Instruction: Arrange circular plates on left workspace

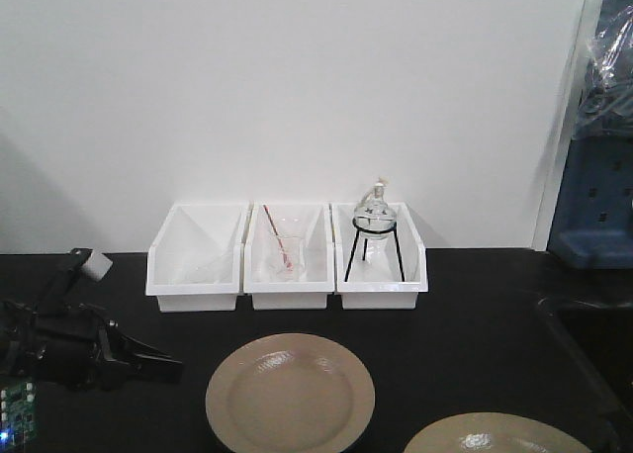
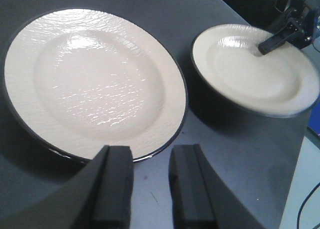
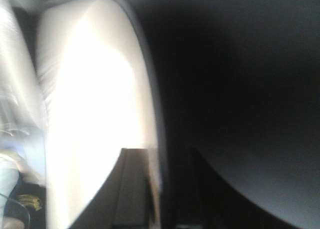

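One circular plate (image 1: 290, 394), tan and glossy with a dark rim, lies flat on the black benchtop (image 1: 475, 305) at front centre; it also shows in the left wrist view (image 2: 95, 79). My left gripper (image 1: 158, 360) is open and empty, low over the bench just left of this plate, its fingertips (image 2: 117, 161) at the plate's near rim. The second plate (image 1: 490, 435) is at the front right edge of view. In the left wrist view this plate (image 2: 250, 69) looks raised over its shadow. My right gripper (image 3: 157, 156) is shut on its rim (image 3: 150, 114); that view is blurred.
Three white bins stand in a row at the back: the left one (image 1: 196, 260), the middle one (image 1: 289, 260) with a glass beaker and a red rod, the right one (image 1: 381, 260) with a round flask on a black tripod. A recessed sink (image 1: 593, 334) is at the right.
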Robot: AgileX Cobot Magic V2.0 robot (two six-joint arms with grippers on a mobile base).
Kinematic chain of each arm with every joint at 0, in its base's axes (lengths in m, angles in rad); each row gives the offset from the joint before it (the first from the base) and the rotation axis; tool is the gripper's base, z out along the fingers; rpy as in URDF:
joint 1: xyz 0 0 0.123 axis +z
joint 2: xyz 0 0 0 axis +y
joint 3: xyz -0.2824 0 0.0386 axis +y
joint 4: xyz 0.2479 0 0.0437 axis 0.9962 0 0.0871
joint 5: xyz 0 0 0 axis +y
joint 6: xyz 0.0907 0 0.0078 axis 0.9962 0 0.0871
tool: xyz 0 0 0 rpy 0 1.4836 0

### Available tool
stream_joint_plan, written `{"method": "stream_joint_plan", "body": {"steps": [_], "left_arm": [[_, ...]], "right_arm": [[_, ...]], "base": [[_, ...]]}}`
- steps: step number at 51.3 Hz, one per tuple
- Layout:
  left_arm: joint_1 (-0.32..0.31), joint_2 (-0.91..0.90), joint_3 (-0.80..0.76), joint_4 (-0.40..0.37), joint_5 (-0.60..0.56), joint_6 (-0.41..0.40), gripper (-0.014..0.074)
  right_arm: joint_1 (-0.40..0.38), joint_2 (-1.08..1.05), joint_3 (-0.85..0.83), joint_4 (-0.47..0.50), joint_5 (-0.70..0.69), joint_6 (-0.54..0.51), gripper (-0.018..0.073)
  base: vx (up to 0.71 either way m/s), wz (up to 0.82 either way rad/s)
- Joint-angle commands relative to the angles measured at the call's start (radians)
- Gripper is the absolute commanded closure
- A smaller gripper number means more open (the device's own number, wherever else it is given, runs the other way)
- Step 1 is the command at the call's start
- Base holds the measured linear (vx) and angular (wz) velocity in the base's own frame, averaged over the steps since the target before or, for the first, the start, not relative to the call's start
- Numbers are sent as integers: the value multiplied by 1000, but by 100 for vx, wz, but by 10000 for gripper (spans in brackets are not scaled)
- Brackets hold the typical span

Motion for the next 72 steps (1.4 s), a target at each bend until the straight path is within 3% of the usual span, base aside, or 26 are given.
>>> {"method": "stream_joint_plan", "body": {"steps": [1, 17, 21, 35, 47, 64, 72], "left_arm": [[3, -50, -26, -73, 23, -14, 274], [3, -50, -26, -75, 22, -34, 274], [3, -50, -26, -75, 22, -34, 274], [3, -50, -26, -75, 21, -34, 276], [3, -50, -26, -74, 21, -34, 312], [3, -50, -26, -73, 21, -34, 335], [3, -50, -26, -73, 21, -34, 335]], "right_arm": [[-3, -84, -18, 79, 48, -3, 571], [35, -237, -64, 337, 18, 0, 565], [94, -251, -89, 373, -22, 7, 565], [421, -181, -217, 439, -292, 66, 565], [590, -58, -319, 436, -400, 75, 565], [641, 43, -349, 434, -453, 13, 555], [641, 54, -349, 433, -455, -65, 473]], "base": [[0, 0], [0, 0], [0, 0], [0, 0], [0, 0], [0, 0], [0, 0]]}}
